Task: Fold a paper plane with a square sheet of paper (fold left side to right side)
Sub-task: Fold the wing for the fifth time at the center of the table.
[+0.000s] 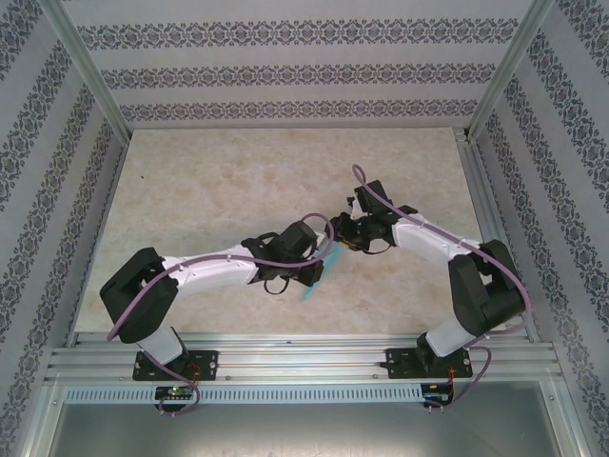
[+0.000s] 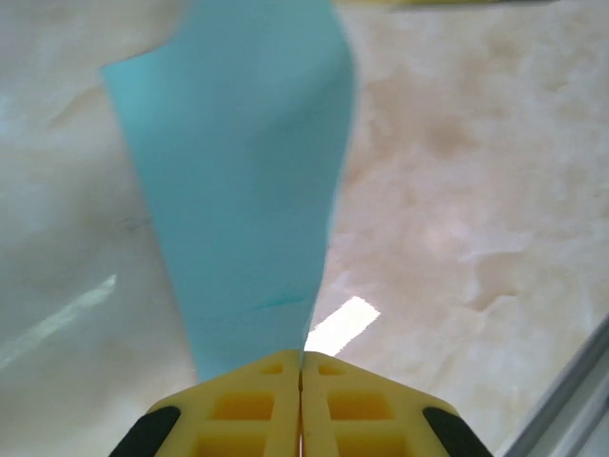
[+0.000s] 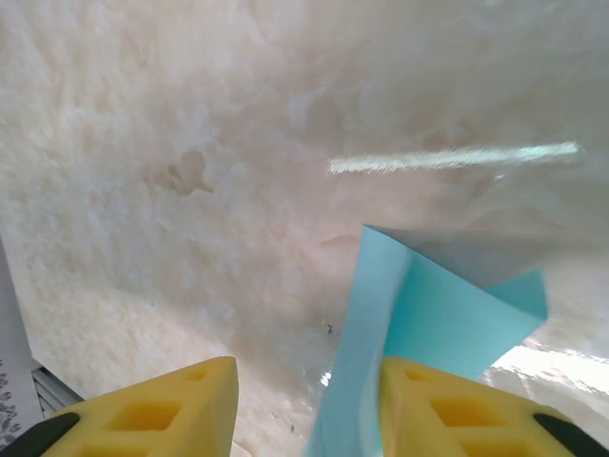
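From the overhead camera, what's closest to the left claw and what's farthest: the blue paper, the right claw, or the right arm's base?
1. the blue paper, pinched in the left claw
2. the right claw, just up and right
3. the right arm's base, far off at bottom right

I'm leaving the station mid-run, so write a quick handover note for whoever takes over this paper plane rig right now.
Left gripper: shut on the paper, pinching its narrow end. The sheet appears raised off the table.
Right gripper: open. The paper's folded edge sits between its jaws, unclamped.
Done: the right wrist view shows folded layers.
Left: I cannot tell whether the plane is finished. It likely needs more creasing before being set down.
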Tool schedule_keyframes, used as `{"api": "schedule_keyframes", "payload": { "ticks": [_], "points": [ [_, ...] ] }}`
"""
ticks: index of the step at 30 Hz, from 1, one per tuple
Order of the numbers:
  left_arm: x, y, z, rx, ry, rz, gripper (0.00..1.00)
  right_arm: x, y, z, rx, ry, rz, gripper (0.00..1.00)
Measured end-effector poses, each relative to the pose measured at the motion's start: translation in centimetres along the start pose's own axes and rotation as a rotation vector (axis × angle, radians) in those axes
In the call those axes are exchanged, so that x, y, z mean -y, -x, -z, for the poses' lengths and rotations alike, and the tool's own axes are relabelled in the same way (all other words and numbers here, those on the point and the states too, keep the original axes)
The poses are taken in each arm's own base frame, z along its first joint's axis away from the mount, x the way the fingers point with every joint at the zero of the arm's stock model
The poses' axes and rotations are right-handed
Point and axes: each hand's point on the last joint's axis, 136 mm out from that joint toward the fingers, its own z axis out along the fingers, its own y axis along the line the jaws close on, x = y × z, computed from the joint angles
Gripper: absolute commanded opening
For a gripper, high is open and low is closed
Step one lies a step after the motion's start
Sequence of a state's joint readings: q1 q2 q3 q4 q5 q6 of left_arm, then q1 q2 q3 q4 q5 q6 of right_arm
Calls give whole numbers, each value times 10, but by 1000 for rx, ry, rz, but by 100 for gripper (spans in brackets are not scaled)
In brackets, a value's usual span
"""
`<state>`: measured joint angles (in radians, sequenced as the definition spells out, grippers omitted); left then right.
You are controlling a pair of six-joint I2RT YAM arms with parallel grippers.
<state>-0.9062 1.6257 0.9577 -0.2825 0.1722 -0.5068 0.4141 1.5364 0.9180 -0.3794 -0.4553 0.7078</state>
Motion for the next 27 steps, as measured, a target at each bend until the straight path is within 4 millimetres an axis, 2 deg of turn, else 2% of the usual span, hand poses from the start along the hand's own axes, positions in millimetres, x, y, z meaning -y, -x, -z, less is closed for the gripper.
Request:
{"api": "schedule_keyframes", "payload": {
  "ticks": [2, 4, 8, 12, 16, 20, 22, 25, 27],
  "points": [
    [-21, -9, -2, -26, 11, 52, 7, 3, 5, 13, 44, 30, -10, 52],
    [-30, -19, -4, -53, 9, 82, 6, 10, 3, 16, 60, 51, -22, 52],
    [-20, -18, -5, -54, -47, 86, 6, 29, -11, 11, 37, 49, -65, 42],
    [-10, -12, -4, -35, -98, 82, 6, 45, -24, 9, 27, 36, -105, 49],
    [-4, -8, -4, -25, -132, 81, 6, 56, -26, 27, 85, 32, -139, 47],
    [-2, -5, -4, -17, -143, 86, 6, 65, -20, 47, 172, 36, -172, 33],
    [-1, -5, -5, -15, -150, 91, 5, 69, -26, 46, 174, 44, -184, 29],
    [0, -4, -7, -16, -156, 103, 5, 81, -42, 35, 135, 33, -233, 29],
    [0, -4, -9, -14, -158, 113, 5, 82, -50, 26, 104, 25, -243, 30]
  ]
}}
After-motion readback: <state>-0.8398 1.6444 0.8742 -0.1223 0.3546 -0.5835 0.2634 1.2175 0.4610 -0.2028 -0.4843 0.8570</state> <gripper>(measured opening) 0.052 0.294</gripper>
